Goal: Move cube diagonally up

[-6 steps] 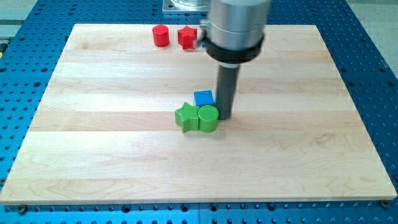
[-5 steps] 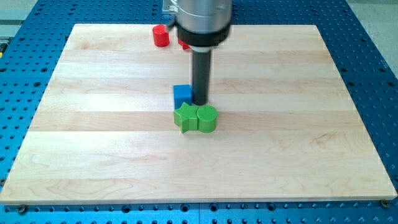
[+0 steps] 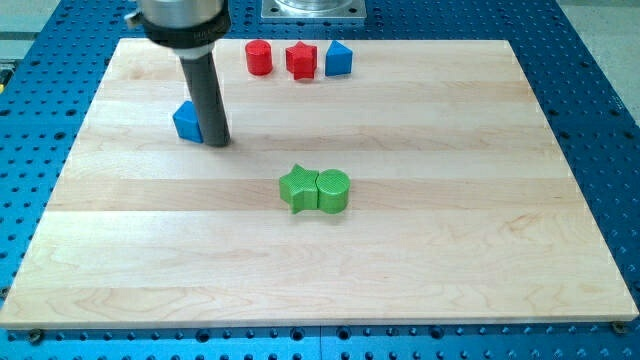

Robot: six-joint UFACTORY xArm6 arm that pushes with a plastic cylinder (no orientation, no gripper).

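The blue cube (image 3: 186, 122) lies on the wooden board (image 3: 450, 230) at the view's upper left, turned slightly. My tip (image 3: 217, 142) stands right against the cube's right side, touching it or nearly so. The rod rises from there to the arm's grey body at the view's top left.
A green star block (image 3: 297, 187) and a green cylinder (image 3: 335, 190) touch each other near the board's middle. A red cylinder (image 3: 259, 57), a red star block (image 3: 301, 60) and a blue triangular block (image 3: 338, 59) line the board's top edge.
My tip has swept from beside the green blocks up and to the left, and the blue cube has gone with it, from just above the green pair to the board's upper left.
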